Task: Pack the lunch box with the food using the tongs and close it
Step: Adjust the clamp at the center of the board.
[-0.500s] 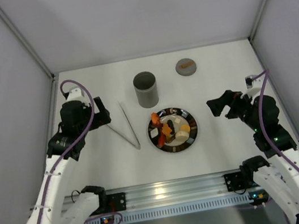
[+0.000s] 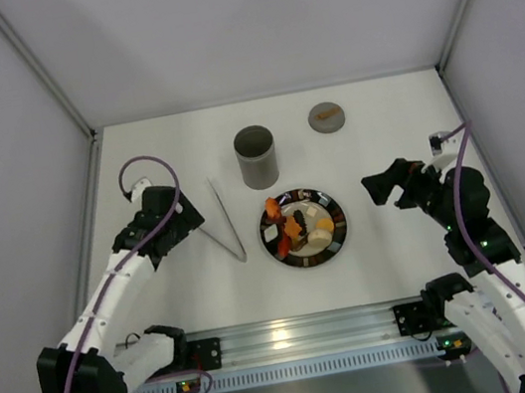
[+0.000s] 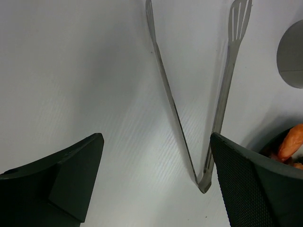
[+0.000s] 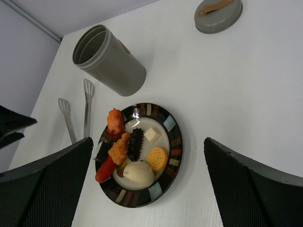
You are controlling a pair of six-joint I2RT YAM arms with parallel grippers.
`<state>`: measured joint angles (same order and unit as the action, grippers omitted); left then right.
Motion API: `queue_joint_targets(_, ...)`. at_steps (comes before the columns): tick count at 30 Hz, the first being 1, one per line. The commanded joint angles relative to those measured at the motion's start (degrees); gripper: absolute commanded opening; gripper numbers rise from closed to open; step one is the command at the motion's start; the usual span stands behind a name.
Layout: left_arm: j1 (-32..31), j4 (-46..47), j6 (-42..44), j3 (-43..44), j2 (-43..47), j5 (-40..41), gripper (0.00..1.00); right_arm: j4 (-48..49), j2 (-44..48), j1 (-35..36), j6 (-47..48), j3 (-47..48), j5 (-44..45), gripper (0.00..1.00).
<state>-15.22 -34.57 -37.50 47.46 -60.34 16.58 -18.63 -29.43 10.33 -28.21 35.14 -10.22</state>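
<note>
The silver tongs (image 2: 225, 221) lie flat on the table left of the plate, V joint toward the near edge. My left gripper (image 2: 187, 227) hovers open just left of them. In the left wrist view the tongs (image 3: 204, 182) have their joint beside the right finger (image 3: 255, 184), and the left gripper (image 3: 157, 137) holds nothing. The dark-grey lunch box (image 2: 256, 155) stands open behind the plate. The food (image 2: 298, 228) lies on the plate: orange, red, black and cream pieces. My right gripper (image 2: 382, 188) is open to the right of the plate. In the right wrist view it (image 4: 147, 140) frames the food (image 4: 130, 146) and lunch box (image 4: 111, 61).
The dark striped plate (image 2: 338, 216) sits mid-table, with its rim (image 4: 175, 142) in the right wrist view too. A flat grey lid with an orange mark (image 2: 327, 117) lies at the back right, also (image 4: 218, 15) at the top of the right wrist view. Grey walls enclose the table.
My left arm has moved down, bringing its gripper close beside the tongs. The right arm, tongs and food have not moved.
</note>
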Motion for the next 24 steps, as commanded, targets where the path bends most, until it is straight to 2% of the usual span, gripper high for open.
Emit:
queue_joint_targets(1, -3.84, 6.26, -10.48, -1.67, -2.84, 4.24, 0.99, 0.88, -0.36, -0.66, -0.27, -0.15, -1.12, 1.0)
queue_joint_targets(9, -15.08, 8.29, -21.81, -2.73, -9.96, 15.92, 0.99, 0.88, -1.15, -0.66, 0.08, -0.33, -1.73, 0.99)
queue_joint_targets(12, -17.11, 9.34, -24.37, -2.81, -12.25, 16.99, 0.99, 0.88, -1.24, -0.66, 0.35, -0.51, -1.91, 1.0)
queue_joint_targets(20, -19.23, 13.56, -27.19, -1.94, -20.6, 19.28, 0.99, 0.97, -2.3, -0.66, 1.31, -0.86, -2.35, 0.99)
queue_joint_targets(24, -19.32, 16.63, -24.82, -0.36, -25.6, 18.75, 0.99, 0.09, -2.12, -0.66, 2.19, -0.86, -1.82, 1.0)
